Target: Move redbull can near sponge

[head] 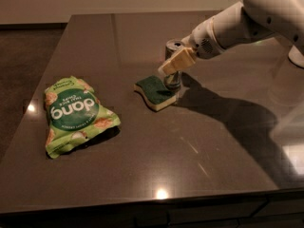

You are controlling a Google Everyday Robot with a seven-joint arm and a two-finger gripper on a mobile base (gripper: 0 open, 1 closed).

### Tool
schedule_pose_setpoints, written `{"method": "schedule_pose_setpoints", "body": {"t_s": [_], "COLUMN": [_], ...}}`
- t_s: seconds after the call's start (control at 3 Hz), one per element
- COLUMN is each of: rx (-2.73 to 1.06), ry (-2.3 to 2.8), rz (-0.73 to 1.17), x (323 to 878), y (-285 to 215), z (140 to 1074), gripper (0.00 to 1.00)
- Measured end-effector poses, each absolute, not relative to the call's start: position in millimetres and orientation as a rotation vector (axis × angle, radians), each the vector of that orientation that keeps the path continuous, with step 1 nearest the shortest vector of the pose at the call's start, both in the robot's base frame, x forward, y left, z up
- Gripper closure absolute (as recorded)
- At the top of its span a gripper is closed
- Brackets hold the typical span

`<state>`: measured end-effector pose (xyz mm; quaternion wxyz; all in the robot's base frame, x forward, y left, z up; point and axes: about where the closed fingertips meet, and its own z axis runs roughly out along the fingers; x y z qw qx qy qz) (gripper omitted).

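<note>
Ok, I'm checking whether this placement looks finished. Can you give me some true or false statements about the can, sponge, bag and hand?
1. The redbull can stands upright close beside the sponge. True.
2. The sponge lies with its yellow side up. False: its dark green scouring side faces up.
3. The hand hangs over the chip bag. False: it is at the redbull can, well away from the bag.
4. In the camera view, the chip bag lies left of the sponge, apart from it. True.
</note>
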<state>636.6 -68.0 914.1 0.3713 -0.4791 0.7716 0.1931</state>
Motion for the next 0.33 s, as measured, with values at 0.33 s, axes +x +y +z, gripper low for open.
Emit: {"method": "schedule_pose_setpoints", "body": {"t_s": [0.33], "rx": [-1.229], "ry": [1.978], "rz": [0.495], "x": [636.6], "y": [-67.9], "z": [914.0], "gripper": [0.00]}}
